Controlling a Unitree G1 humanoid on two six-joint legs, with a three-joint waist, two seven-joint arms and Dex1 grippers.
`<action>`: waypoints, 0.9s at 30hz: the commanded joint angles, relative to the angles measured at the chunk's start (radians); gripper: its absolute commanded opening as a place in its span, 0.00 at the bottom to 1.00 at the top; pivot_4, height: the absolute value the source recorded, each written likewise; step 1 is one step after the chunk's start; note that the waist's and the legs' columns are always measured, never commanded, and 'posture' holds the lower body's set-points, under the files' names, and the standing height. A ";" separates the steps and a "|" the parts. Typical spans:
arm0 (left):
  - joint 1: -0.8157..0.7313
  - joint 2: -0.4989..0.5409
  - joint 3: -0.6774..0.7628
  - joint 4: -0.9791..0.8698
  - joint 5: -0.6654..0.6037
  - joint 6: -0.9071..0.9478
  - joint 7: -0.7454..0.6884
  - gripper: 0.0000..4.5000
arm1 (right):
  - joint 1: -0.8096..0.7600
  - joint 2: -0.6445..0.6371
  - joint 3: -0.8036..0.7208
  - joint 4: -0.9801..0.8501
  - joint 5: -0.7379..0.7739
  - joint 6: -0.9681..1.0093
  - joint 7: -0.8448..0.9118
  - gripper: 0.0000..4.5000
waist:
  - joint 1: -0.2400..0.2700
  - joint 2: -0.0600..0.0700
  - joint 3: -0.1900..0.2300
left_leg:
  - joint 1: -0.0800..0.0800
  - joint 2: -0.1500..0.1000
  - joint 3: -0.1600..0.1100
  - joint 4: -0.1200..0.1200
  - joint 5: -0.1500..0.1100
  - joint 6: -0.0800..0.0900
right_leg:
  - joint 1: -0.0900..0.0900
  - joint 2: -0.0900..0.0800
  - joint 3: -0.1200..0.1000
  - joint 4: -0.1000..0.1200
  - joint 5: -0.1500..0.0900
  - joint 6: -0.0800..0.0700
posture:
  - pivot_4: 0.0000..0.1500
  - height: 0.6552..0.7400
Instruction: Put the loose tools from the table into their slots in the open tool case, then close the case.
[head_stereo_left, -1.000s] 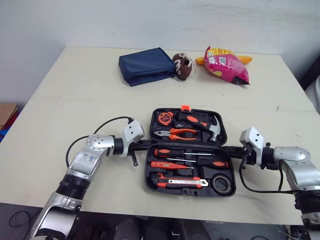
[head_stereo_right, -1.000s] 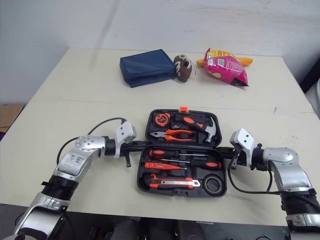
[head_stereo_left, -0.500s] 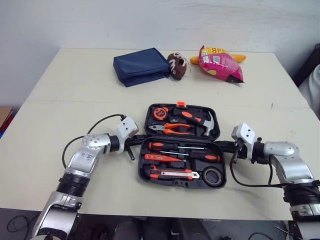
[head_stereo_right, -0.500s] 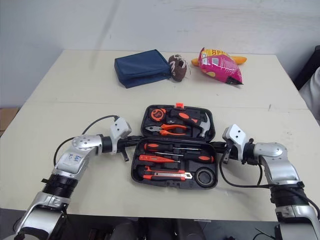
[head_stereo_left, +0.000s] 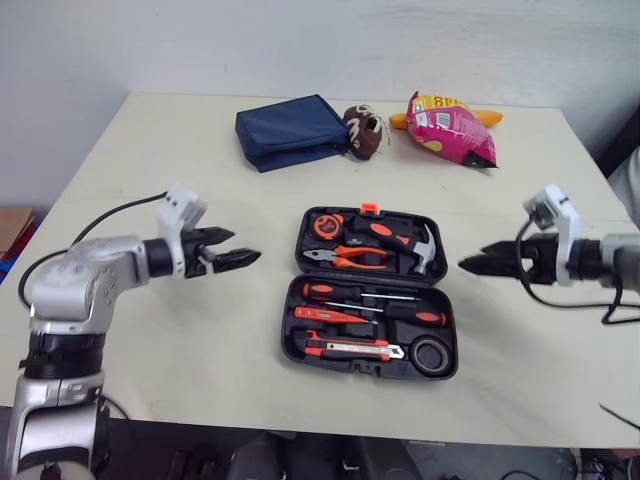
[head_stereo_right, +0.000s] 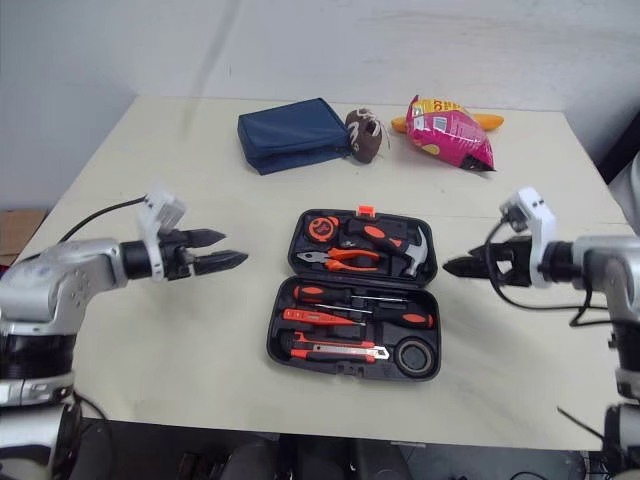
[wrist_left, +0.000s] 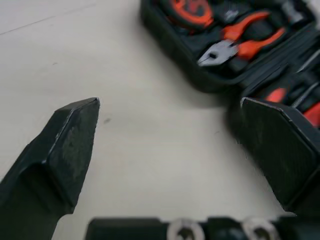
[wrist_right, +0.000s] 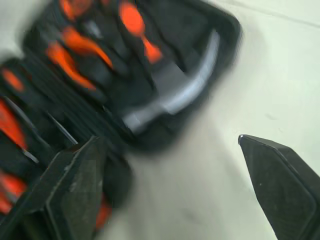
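Observation:
The black tool case (head_stereo_left: 288, 330) lies open in the middle of the table. Its far half holds a tape measure (head_stereo_left: 322, 224), orange pliers (head_stereo_left: 345, 255) and a hammer (head_stereo_left: 425, 250). Screwdrivers (head_stereo_left: 370, 293), a utility knife (head_stereo_left: 355, 349) and a tape roll (head_stereo_left: 432, 355) fill the near half. My left gripper (head_stereo_left: 243, 248) hovers open to the left of the case, apart from it, pointing at it. My right gripper (head_stereo_left: 470, 262) hovers open to the right, also apart. The left wrist view looks between its fingers (wrist_left: 70, 145) at the pliers (wrist_left: 235, 42); the right wrist view shows the hammer (wrist_right: 175, 95).
At the back of the table lie a navy pouch (head_stereo_left: 290, 130), a brown shoe and a pink snack bag (head_stereo_left: 452, 128). Bare tabletop lies on both sides of the case and in front of it.
Both grippers went from shut at the case's hinge sides to open. They drew back outward, left to the left and right to the right. The case stays open.

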 joint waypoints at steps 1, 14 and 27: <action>-0.076 -0.061 -0.037 0.057 0.014 0.050 0.078 1.00 | -0.079 0.016 0.087 0.048 -0.031 0.131 -0.081 1.00 | 0.001 0.000 0.000 | -0.001 0.000 0.000 0.000 0.000 0.000 | 0.000 0.000 0.000 -0.001 0.000 0.000 | 1.00 1.00; -0.210 -0.207 -0.127 0.249 0.106 0.078 0.212 1.00 | -0.201 0.125 0.172 0.187 -0.123 0.135 -0.255 1.00 | 0.000 0.000 0.000 | -0.028 0.000 0.005 0.009 0.003 -0.001 | -0.032 0.000 0.002 0.012 -0.001 -0.001 | 1.00 1.00; -0.251 -0.239 -0.160 0.331 0.167 0.060 0.266 1.00 | -0.232 0.157 0.163 0.269 -0.142 0.159 -0.324 1.00 | -0.002 0.000 0.000 | -0.027 0.000 0.004 0.016 0.005 -0.002 | -0.032 0.000 0.003 0.021 0.000 -0.001 | 1.00 1.00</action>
